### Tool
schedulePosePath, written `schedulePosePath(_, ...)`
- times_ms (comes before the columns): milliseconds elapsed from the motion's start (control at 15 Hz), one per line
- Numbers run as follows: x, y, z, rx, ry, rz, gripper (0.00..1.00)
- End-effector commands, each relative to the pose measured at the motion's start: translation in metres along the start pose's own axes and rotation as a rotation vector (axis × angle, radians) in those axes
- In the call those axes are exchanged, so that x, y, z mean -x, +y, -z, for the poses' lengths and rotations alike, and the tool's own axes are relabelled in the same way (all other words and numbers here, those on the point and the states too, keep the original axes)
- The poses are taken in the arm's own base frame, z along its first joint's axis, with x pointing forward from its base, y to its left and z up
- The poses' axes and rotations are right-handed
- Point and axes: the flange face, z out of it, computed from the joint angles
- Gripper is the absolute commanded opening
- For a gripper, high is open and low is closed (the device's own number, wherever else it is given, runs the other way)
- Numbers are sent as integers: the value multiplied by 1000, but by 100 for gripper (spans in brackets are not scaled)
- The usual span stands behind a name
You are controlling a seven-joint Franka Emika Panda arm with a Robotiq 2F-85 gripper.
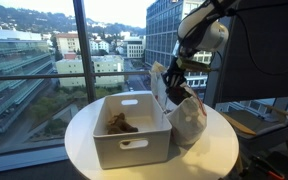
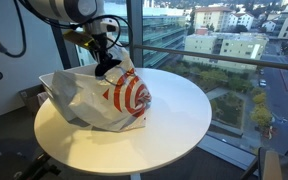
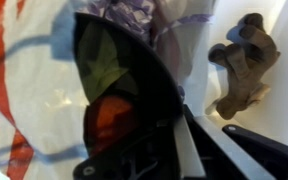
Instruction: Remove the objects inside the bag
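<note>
Fingers (image 2: 107,67) pinched shut at the mouth of the slumped bag (image 1: 189,122), grasp unclear.

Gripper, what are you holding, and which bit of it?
I cannot tell. The gripper is shut in the bag, jaws by the purple-and-white bundle, but the hold itself is hidden.

Exterior views share the table (image 1: 81,140) (image 2: 174,110) from different sides (wrist: close on bag (image 3: 24,90)).

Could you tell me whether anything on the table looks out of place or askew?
Only the bag: it sags, crumpled, beside the white bin rather than standing open. The brown lumpy item lies inside the bin, and I see no spill or damage.
</note>
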Motion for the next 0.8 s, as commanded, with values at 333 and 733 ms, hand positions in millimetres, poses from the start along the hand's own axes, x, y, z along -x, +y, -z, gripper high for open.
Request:
schedulePosePath(333,27,-44,100,-328,-1,89,5)
schedulePosePath(733,80,-111,99,-359,-142,353,5)
